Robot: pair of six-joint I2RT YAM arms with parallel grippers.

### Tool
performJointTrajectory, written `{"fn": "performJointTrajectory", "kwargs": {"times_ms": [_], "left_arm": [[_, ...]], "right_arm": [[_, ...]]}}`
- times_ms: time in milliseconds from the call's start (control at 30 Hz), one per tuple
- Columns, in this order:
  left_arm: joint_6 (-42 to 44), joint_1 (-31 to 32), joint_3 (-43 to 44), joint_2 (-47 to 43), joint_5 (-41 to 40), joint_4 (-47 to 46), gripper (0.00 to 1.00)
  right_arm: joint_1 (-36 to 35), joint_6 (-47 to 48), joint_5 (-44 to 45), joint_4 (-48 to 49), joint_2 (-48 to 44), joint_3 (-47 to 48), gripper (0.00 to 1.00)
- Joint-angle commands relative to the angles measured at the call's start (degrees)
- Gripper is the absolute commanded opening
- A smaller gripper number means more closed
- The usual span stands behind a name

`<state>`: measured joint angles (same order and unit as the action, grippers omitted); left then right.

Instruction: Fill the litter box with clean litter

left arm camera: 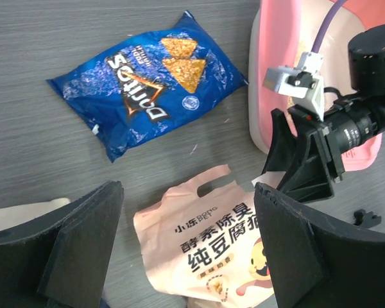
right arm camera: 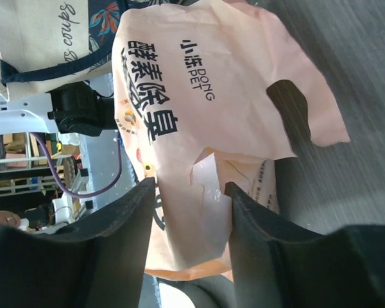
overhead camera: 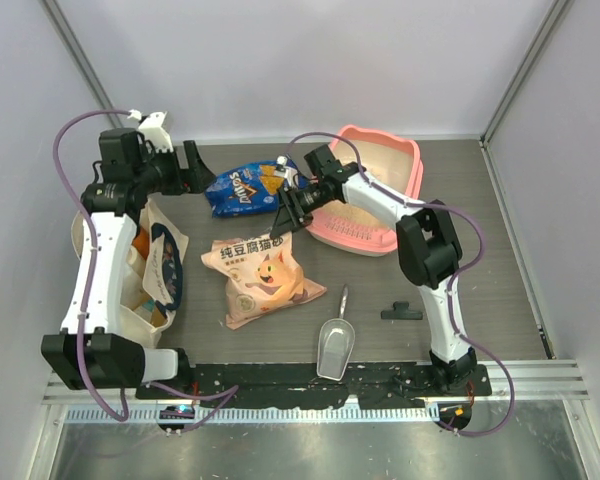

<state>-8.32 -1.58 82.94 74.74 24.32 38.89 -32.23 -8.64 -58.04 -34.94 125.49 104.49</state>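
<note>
Pink litter box [overhead camera: 352, 233]; pinkish-beige litter bag [overhead camera: 265, 278] printed with an orange cat; blue chip bag [overhead camera: 242, 188].

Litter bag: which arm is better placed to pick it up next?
Right. The right fingers hover open over the top of the litter bag; the left fingers sit farther off, beside the chip bag.

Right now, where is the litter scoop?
In the top view, the scoop lies at the front of the table, right of the litter bag and left of a black clip.
</note>
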Motion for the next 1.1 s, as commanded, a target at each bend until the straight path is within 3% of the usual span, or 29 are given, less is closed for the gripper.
{"fn": "performJointTrajectory", "kwargs": {"times_ms": [0,67,100,233,400,500,633,833,1067], "left_arm": [[-2.8,3.1,3.9,3.1,4.4,-5.1,0.87],[-2.8,4.0,6.7,4.9,4.5,-5.1,0.87],[-2.8,4.6,7.5,5.6,4.9,-5.1,0.86],[-1.4,4.7,11.3,9.5,7.0,-1.9,0.86],[8.0,4.5,10.2,8.2,14.3,1.9,0.9],[24.1,4.1,10.3,6.3,21.2,9.5,0.96],[40.5,4.1,11.3,5.9,21.0,20.8,1.0],[42.1,4.1,7.5,10.8,23.5,25.4,0.96],[34.2,4.6,1.1,13.6,25.2,4.8,0.98]], "right_arm": [[-1.2,5.0,-2.5,-0.3,-5.6,2.8,0.43],[-1.2,7.1,-1.9,-0.3,-8.0,4.0,0.29],[-1.2,7.8,-2.0,-0.4,-8.6,4.2,0.15],[-1.7,17.5,0.4,-1.4,-13.7,4.6,0.02],[-4.3,30.3,8.1,0.4,-24.4,-1.3,0.02],[-6.0,38.0,12.5,2.6,-29.9,-6.2,0.02],[-7.8,41.8,16.4,5.8,-33.7,-11.6,0.02],[-8.6,42.2,17.8,7.1,-34.0,-13.4,0.02],[-9.3,44.7,18.0,5.2,-33.6,-13.1,0.02]]}}
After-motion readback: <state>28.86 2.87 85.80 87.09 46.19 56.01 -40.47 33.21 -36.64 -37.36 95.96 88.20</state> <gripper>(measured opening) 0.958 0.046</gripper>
